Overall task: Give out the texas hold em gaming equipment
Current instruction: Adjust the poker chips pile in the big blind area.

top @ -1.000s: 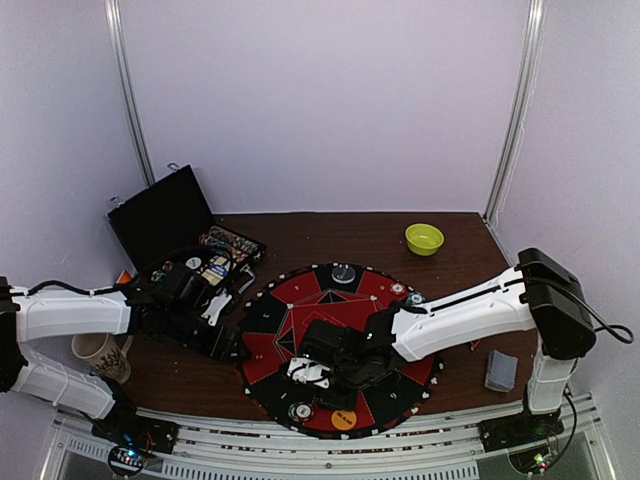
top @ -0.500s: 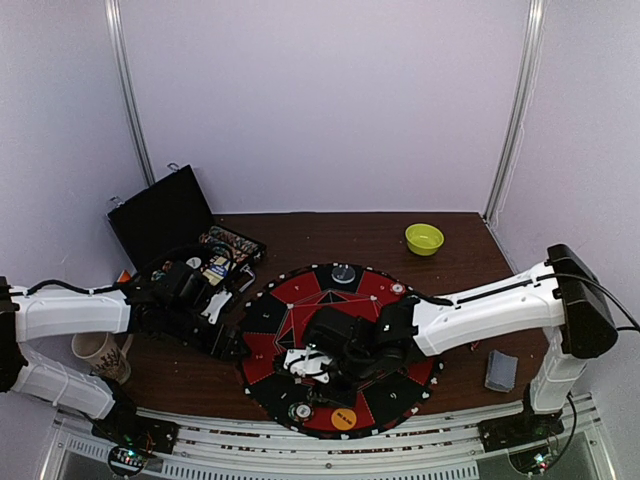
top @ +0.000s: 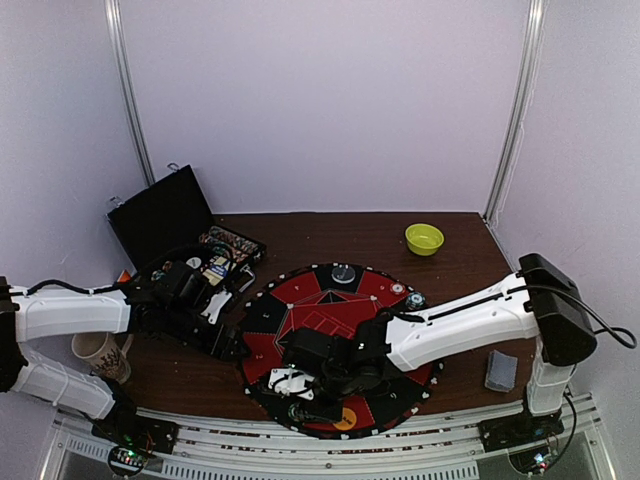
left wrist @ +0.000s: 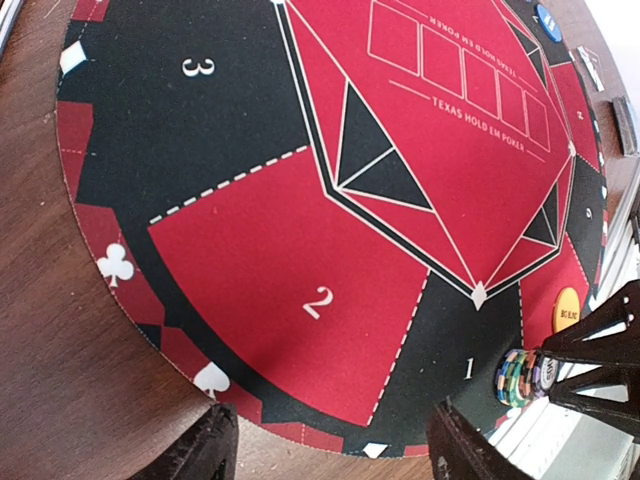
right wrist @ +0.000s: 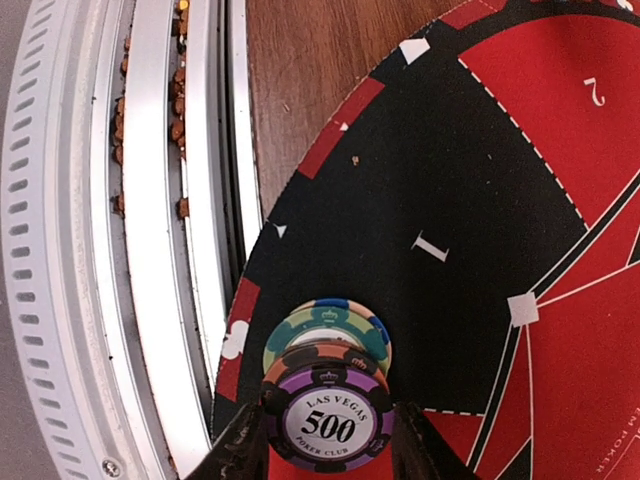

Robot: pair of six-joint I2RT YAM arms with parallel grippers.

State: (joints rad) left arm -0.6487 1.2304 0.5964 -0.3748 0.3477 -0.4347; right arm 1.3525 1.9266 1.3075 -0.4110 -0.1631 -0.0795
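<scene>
- Right wrist view: the right gripper (right wrist: 325, 445) is partly closed, with a finger pressed to each side of a small chip stack (right wrist: 330, 420) topped by a purple "500" chip.
- Just behind and touching it is a green-and-blue chip (right wrist: 325, 325). Both are over the black segment marked 1, at the near rim of the round mat (right wrist: 480, 180).
- Beyond that rim lie bare wood and the metal rail (right wrist: 150, 250).
- Left wrist view: the left gripper (left wrist: 330, 455) hovers with its jaws wide apart and nothing between them, near the mat's edge by segment 2.
- An orange button disc (left wrist: 566, 308) lies on the mat just beside segment 1, and a blue disc (left wrist: 548, 17) lies at the far side.
- Top view: a grey-blue deck of cards (top: 500, 370) lies off the mat near the right arm's base, well apart from the lime-green bowl (top: 424, 238).
</scene>
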